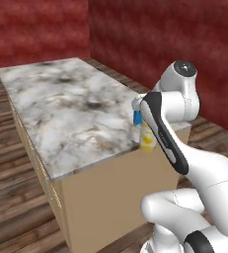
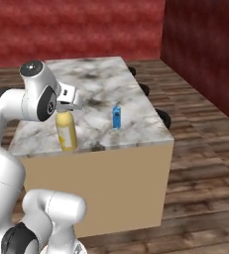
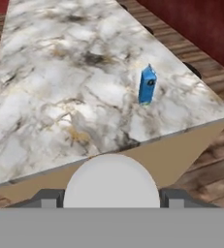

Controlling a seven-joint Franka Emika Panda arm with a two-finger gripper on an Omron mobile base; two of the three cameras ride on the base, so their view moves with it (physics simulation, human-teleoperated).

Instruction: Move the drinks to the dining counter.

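Observation:
My gripper [image 2: 65, 110] is shut on the white cap [image 3: 112, 181] of the yellow bottle [image 2: 66, 132], which hangs upright at the near edge of the dining counter [image 2: 101, 84]. The bottle's base is just short of the marble. In the left base view my forearm covers most of the yellow bottle [image 1: 147, 139]. The slim blue carton [image 2: 117, 117] stands upright on the counter, a little to the right of the bottle and apart from it. From the hand, the blue carton [image 3: 147, 85] shows beyond the cap, near the counter's right edge.
The marble top [image 1: 61, 108] runs long and bare away from me toward the red wall [image 2: 76, 25]. Dark round stools [image 2: 163, 118] sit along the counter's right side. Wooden floor [image 2: 205, 163] surrounds the tan base [image 2: 106, 188].

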